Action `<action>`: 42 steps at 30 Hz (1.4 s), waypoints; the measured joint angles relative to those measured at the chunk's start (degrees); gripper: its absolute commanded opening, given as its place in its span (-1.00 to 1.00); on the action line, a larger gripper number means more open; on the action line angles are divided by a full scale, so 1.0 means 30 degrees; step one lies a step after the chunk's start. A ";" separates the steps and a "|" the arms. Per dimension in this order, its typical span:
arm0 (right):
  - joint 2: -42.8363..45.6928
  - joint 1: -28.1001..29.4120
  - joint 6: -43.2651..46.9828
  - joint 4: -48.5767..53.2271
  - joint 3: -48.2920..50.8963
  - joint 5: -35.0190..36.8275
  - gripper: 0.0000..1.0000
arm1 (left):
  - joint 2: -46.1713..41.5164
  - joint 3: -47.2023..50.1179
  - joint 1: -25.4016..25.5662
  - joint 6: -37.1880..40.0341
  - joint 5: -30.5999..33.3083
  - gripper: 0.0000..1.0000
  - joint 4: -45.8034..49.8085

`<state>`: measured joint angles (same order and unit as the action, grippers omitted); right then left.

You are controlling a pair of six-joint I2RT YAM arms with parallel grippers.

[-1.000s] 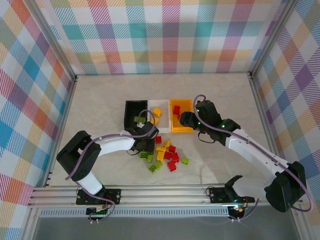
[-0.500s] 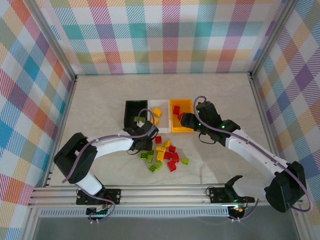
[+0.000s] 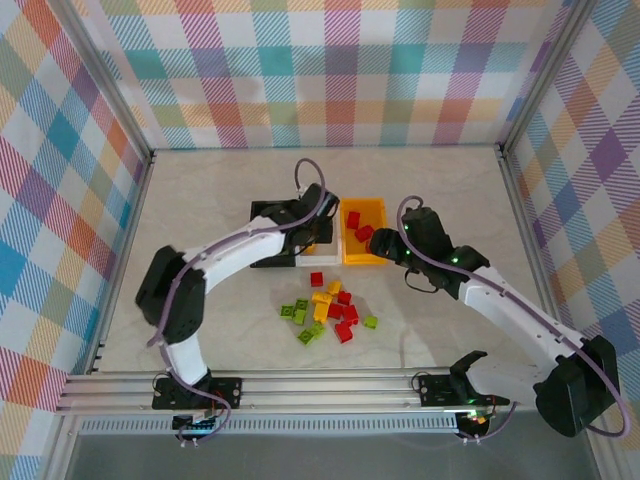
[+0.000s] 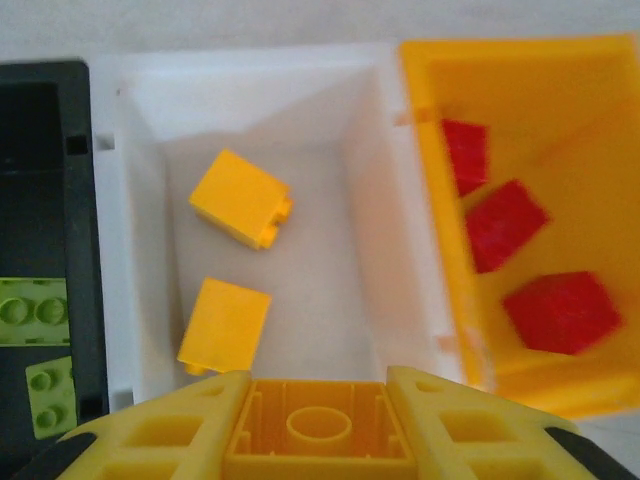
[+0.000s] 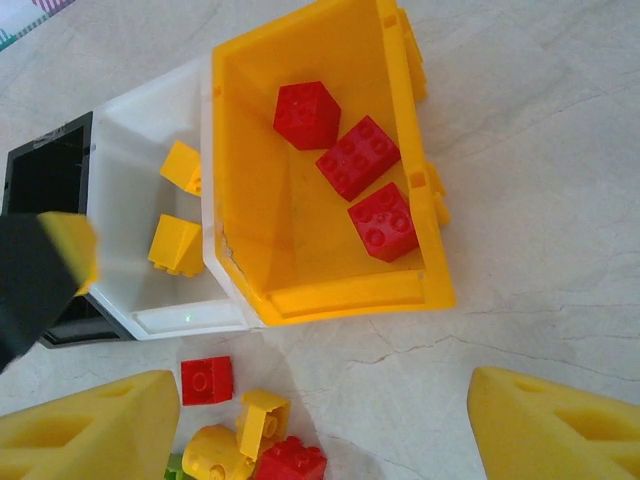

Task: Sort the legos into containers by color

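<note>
Above the white bin [image 3: 318, 263], seen from overhead, my left gripper [image 3: 307, 236] hangs with its arm covering most of that bin, so from here I cannot make out the grip itself. My right gripper [image 3: 380, 238] waits just right of the orange-yellow bin [image 3: 364, 204], at its near end, and the loose legos [image 3: 328, 308] lie nearer me than the white bin. From my left wrist, the fingers are clamped on a yellow brick [image 4: 320, 440], poised over the white bin's near wall, with two yellow bricks [image 4: 240, 198] already on the floor. I judge the brick should go a little further in before I let go, so it lands on bare floor and not on the rim or in the orange-yellow bin alongside. The fingers' lower parts are cut off, and the red bricks [image 4: 505, 222] look blurred. From my right wrist, the pads stand wide apart and hold nothing. The pile is cropped at the bottom edge.
</note>
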<state>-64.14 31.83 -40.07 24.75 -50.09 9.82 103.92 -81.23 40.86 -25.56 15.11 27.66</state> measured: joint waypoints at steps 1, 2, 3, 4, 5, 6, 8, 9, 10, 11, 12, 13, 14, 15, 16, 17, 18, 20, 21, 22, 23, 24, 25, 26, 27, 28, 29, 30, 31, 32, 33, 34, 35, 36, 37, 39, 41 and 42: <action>0.0146 -0.0007 0.0000 0.0029 0.0087 0.0000 0.53 | 0.0838 -0.0517 -0.0219 0.0058 0.0007 -0.17 0.0204; 0.0270 -0.0007 0.0000 0.0058 0.0168 0.0000 0.53 | 0.1515 -0.0962 -0.0372 0.0131 0.0007 -0.09 0.0335; 0.0386 -0.0022 0.0000 0.0095 0.0248 0.0000 0.54 | 0.2033 -0.1282 -0.0488 0.0168 0.0007 0.10 0.0452; 0.0495 -0.0022 -0.0007 0.0131 0.0313 0.0000 0.54 | 0.2557 -0.1676 -0.0597 0.0408 0.0022 0.27 0.0692; 0.0583 -0.0051 -0.0007 0.0197 0.0342 -0.0007 0.55 | 0.2827 -0.1923 -0.0670 0.0386 0.0000 0.37 0.0831; 0.0656 -0.0058 0.0000 0.0270 0.0350 -0.0015 0.55 | 0.2994 -0.2222 -0.0685 0.0393 0.0000 0.48 0.0882; 0.0765 -0.0095 -0.0007 0.0335 0.0364 -0.0124 0.55 | 0.2980 -0.2608 -0.0685 0.0379 -0.0015 0.57 0.0984; 0.0831 -0.0095 -0.0007 0.0350 0.0386 -0.0160 0.55 | 0.2878 -0.2718 -0.0685 0.0335 -0.0066 0.60 0.0940; 0.0845 -0.0095 -0.0007 0.0350 0.0415 -0.0189 0.55 | 0.2710 -0.2739 -0.0670 0.0321 -0.0131 0.64 0.0947; 0.0860 -0.0109 -0.0015 0.0357 0.0452 -0.0248 0.55 | 0.2499 -0.2659 -0.0641 0.0321 -0.0204 0.68 0.0947; 0.0867 -0.0109 -0.0015 0.0386 0.0503 -0.0299 0.55 | 0.2033 -0.2353 -0.0554 0.0277 -0.0262 0.72 0.0947; 0.0867 -0.0109 -0.0022 0.0437 0.0583 -0.0299 0.55 | 0.1413 -0.1916 -0.0503 0.0219 -0.0313 0.74 0.0903; 0.0867 -0.0109 -0.0036 0.0488 0.0656 -0.0306 0.55 | 0.0758 -0.1435 -0.0393 0.0189 -0.0350 0.78 0.0918; 0.0882 -0.0109 -0.0066 0.0495 0.0765 -0.0306 0.55 | -0.0160 -0.0736 -0.0240 0.0066 -0.0372 0.81 0.0903; 0.0889 -0.0109 -0.0073 0.0517 0.0852 -0.0306 0.55 | -0.0889 -0.0313 -0.0087 0.0007 -0.0379 0.82 0.1144; 0.0903 -0.0109 -0.0080 0.0583 0.0940 -0.0313 0.55 | -0.1749 0.0240 0.0153 -0.0124 -0.0452 0.83 0.1093; 0.0918 -0.0109 -0.0080 0.0627 0.1020 -0.0313 0.55 | -0.3009 0.1326 0.0379 -0.0342 -0.0619 0.85 0.0918; 0.0940 -0.0109 -0.0131 0.0619 0.1151 -0.0364 0.55 | -0.5071 0.3300 0.0685 -0.0765 -0.0903 0.89 0.0925; 0.0940 -0.0109 -0.0153 0.0627 0.1188 -0.0393 0.55 | -0.6142 0.4415 0.0794 -0.1056 -0.1115 0.91 0.1144; 0.0940 -0.0109 -0.0168 0.0619 0.1231 -0.0444 0.55 | -0.7082 0.5544 0.0860 -0.1275 -0.1341 0.93 0.1290; 0.0940 -0.0109 -0.0211 0.0619 0.1260 -0.0452 0.55 | -0.7752 0.6492 0.0874 -0.1501 -0.1530 0.93 0.1377; 0.0940 -0.0109 -0.0226 0.0612 0.1282 -0.0503 0.55 | -0.8320 0.7417 0.0874 -0.1690 -0.1734 0.94 0.1566; 0.0933 -0.0109 -0.0277 0.0605 0.1319 -0.0510 0.55 | -0.8684 0.8204 0.0867 -0.1814 -0.1909 0.95 0.1800; 0.0933 -0.0109 -0.0350 0.0605 0.1362 -0.0517 0.55 | -0.8939 0.8961 0.0867 -0.1945 -0.2113 0.95 0.1909; 0.0925 -0.0109 -0.0364 0.0605 0.1399 -0.0525 0.55 | -0.9049 0.9617 0.0867 -0.2076 -0.2339 0.95 0.2127; 0.0896 -0.0109 -0.0379 0.0605 0.1428 -0.0546 0.55 | -0.9078 1.0258 0.0874 -0.2193 -0.2601 0.96 0.2229; 0.0874 -0.0109 -0.0393 0.0597 0.1450 -0.0590 0.55 | -0.9078 1.0805 0.0874 -0.2273 -0.2856 0.95 0.2273; 0.0852 -0.0109 -0.0423 0.0597 0.1450 -0.0597 0.55 | -0.9078 1.1431 0.0874 -0.2397 -0.3133 0.94 0.2237; 0.0831 -0.0109 -0.0437 0.0590 0.1450 -0.0627 0.55 | -0.9078 1.1897 0.0874 -0.2528 -0.3366 0.92 0.2244; 0.0823 -0.0109 -0.0437 0.0576 0.1450 -0.0648 0.55 | -0.9071 1.2269 0.0874 -0.2623 -0.3585 0.90 0.2237; 0.0823 -0.0109 -0.0437 0.0576 0.1450 -0.0641 0.55 | -0.9063 1.2626 0.0874 -0.2747 -0.3840 0.85 0.2178; 0.0823 -0.0109 -0.0437 0.0576 0.1450 -0.0641 0.55 | -0.9056 1.2845 0.0867 -0.2856 -0.4000 0.81 0.2127; 0.0823 -0.0109 -0.0437 0.0576 0.1450 -0.0641 0.55 | -0.9056 1.3078 0.0874 -0.3002 -0.4197 0.80 0.1996; 0.0823 -0.0109 -0.0430 0.0583 0.1450 -0.0641 0.55 | -0.9056 1.3289 0.0874 -0.3111 -0.4328 0.80 0.1778; 0.0823 -0.0109 -0.0430 0.0597 0.1450 -0.0641 0.55 | -0.9056 1.3413 0.0874 -0.3177 -0.4408 0.79 0.1654; 0.0831 -0.0109 -0.0430 0.0612 0.1450 -0.0634 0.55 | -0.9056 1.3639 0.0867 -0.3257 -0.4568 0.74 0.1421; 0.0831 -0.0109 -0.0430 0.0612 0.1450 -0.0612 0.55 | -0.9020 1.3777 0.0867 -0.3322 -0.4656 0.63 0.1137; 0.0831 -0.0109 -0.0430 0.0612 0.1450 -0.0576 0.55 | -0.8881 1.3777 0.0852 -0.3439 -0.4670 0.56 0.1064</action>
<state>-61.65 31.51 -41.36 26.59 -45.74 8.10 77.28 -39.90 43.42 -35.88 1.10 30.85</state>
